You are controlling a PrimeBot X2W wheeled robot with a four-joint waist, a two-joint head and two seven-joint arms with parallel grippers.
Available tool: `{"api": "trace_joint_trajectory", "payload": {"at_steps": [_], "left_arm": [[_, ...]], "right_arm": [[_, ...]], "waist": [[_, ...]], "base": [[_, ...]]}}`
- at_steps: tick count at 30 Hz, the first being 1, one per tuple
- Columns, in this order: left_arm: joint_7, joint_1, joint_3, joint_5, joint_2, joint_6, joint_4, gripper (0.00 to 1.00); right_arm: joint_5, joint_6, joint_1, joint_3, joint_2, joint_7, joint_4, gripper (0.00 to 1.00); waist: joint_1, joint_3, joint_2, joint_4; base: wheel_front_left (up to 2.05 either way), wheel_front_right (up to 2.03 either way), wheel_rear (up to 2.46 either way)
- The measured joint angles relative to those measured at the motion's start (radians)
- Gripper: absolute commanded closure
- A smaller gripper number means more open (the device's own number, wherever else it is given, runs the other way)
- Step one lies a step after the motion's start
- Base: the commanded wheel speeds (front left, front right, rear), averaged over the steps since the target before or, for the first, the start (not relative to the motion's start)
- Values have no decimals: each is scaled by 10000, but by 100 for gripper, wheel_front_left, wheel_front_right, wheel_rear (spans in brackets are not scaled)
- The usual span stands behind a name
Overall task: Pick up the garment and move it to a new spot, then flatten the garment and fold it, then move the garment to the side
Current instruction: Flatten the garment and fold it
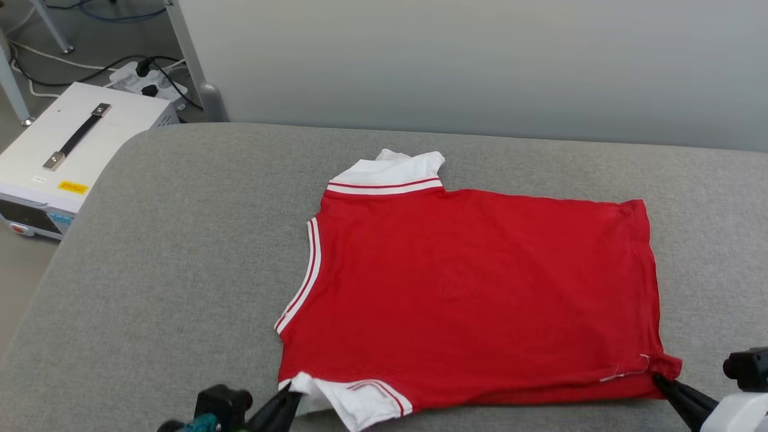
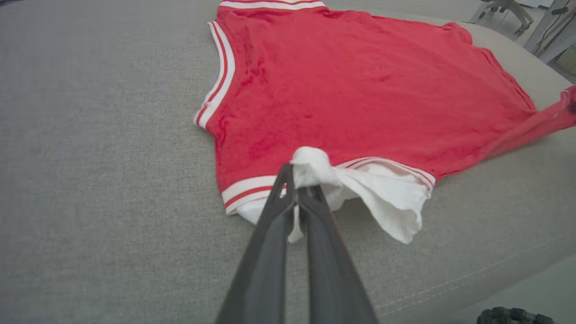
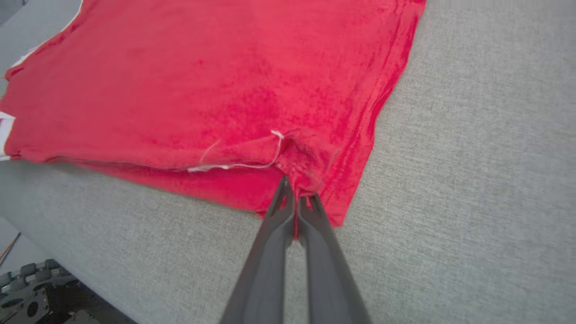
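A grey upholstered desk (image 1: 180, 270) fronts a pale wall (image 1: 480, 60). On the floor at ten o'clock sit a white handled case (image 1: 90, 138) and a power strip (image 1: 150, 81). The garment (image 1: 468, 288) lies flat centre-right, plain red side up, striped white sleeves at twelve and six. The left end effector (image 2: 297, 180) is clamped on the near sleeve, the right end effector (image 3: 297, 189) on the four-o'clock hem corner.
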Motion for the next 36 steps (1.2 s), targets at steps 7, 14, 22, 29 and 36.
{"api": "trace_joint_trajectory", "payload": {"at_steps": [7, 14, 22, 29, 36], "left_arm": [[332, -2184, 63, 445, 159, -667, 709, 100], [493, -4074, -178, 535, -79, -1312, 2098, 100], [362, -6076, -895, 518, -504, -1595, 4230, 100], [157, -7441, -2178, -27, -571, -1639, 5643, 100], [50, -7962, -3438, -1104, -719, -1641, 6920, 100]], "right_arm": [[-370, 0, -21, -1139, 301, 608, -623, 100], [-510, 0, -416, -1707, 671, 1154, -905, 100], [-579, 0, -1644, -1722, 855, 1779, -690, 100], [-606, 0, -2797, -1400, 922, 2130, -67, 100], [-602, 0, -3444, -780, 1074, 2199, 752, 100]], "waist": [[0, 328, 0, -82], [0, 797, 0, -275], [1, 1540, 0, -491], [1, 2241, 0, -591], [2, 2784, 0, -646]], "base": [[0, 0, 0], [0, 0, 0], [0, 0, 0], [0, 0, 0], [0, 0, 0]]}}
